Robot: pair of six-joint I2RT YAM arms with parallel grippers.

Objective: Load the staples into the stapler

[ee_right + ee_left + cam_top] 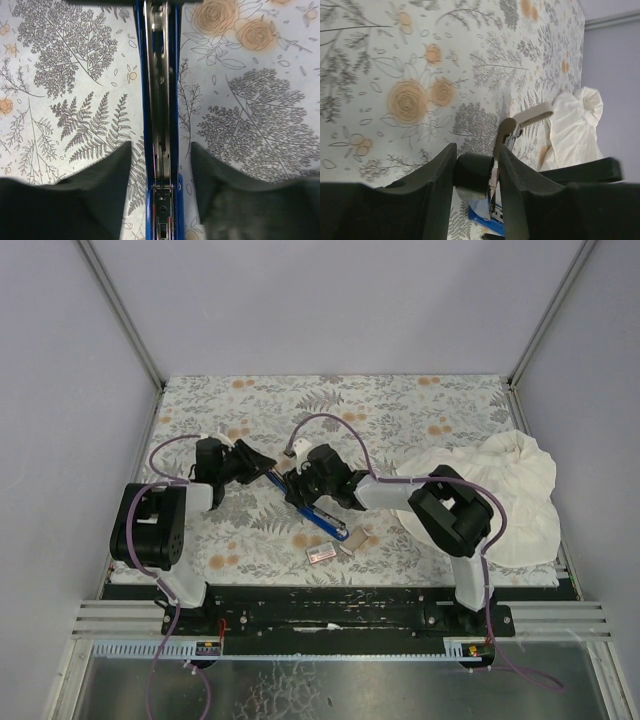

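Stapler (161, 100) lies open, magazine exposed between spread fingers of right gripper (161, 160); left gripper (476, 169) pinches its black end. Judged next: fetch staples (320, 553), lying outside both grips.

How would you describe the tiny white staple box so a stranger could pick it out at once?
On the floral-patterned table, find the slim blue stapler lying near its middle. Just nearer the front edge lies a tiny rectangular white box; only it has a pink-red label, unlike the plain grey-tan cardboard tray beside it.
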